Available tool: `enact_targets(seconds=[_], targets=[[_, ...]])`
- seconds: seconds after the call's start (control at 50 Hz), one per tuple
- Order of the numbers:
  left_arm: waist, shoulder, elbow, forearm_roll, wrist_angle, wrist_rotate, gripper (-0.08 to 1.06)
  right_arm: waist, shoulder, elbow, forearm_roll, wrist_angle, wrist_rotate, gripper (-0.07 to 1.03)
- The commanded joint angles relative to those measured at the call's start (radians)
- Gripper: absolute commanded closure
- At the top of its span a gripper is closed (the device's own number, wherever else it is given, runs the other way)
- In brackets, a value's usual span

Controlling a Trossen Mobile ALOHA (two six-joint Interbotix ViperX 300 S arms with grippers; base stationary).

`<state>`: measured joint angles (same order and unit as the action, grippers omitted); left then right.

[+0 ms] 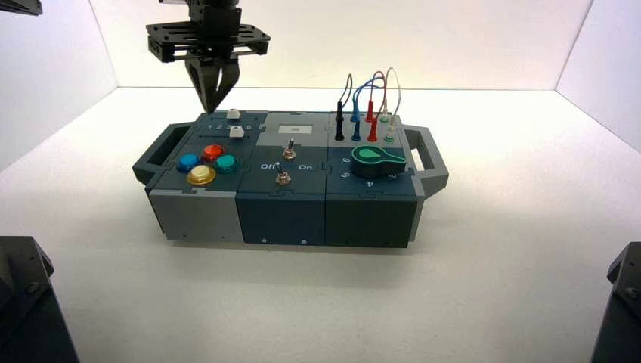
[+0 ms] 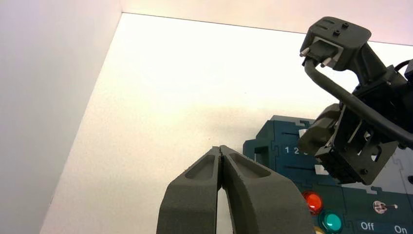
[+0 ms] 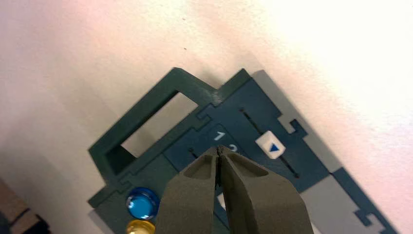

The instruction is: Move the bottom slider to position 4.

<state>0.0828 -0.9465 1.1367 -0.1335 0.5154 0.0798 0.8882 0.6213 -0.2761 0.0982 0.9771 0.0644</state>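
1. the right gripper is the one at work. it hangs over the rear left corner of the box, pointing straight down at the slider section.
2. its claw is clenched. the two fingers meet at the tips with no gap, and nothing is held between them.
3. in the right wrist view the closed tip sits above the printed numbers 1 and 2, in the strip between the two slider tracks. whether it touches the box cannot be told.
4. the top slider, a white cap with a blue arrow, lies clear beside the tip.
5. the bottom slider is the white cap nearer the coloured buttons. it is mostly hidden behind the fingers in the right wrist view, so its number cannot be read.
6. the left gripper hovers over the white table off the box's left end, clenched too and holding nothing.
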Motion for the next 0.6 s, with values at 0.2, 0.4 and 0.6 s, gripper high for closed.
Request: enact_targets(seconds=[0.2,0.4,0.6], targets=[[0.008,0.002,-0.028,0.000,-0.006,0.003,1.01,-0.028,-0.067,0.018,-0.008,0.005,0.005,0.98],[0.008,0.000,-0.029,0.000,-0.006,0.003,1.01,-0.041,-0.098,0.066,-0.012,0.003,0.005,0.98],[0.008,0.000,-0.028,0.000,-0.005,0.003,1.01,-0.046,-0.132,0.106,-0.032,-0.009,0.008,0.98]])
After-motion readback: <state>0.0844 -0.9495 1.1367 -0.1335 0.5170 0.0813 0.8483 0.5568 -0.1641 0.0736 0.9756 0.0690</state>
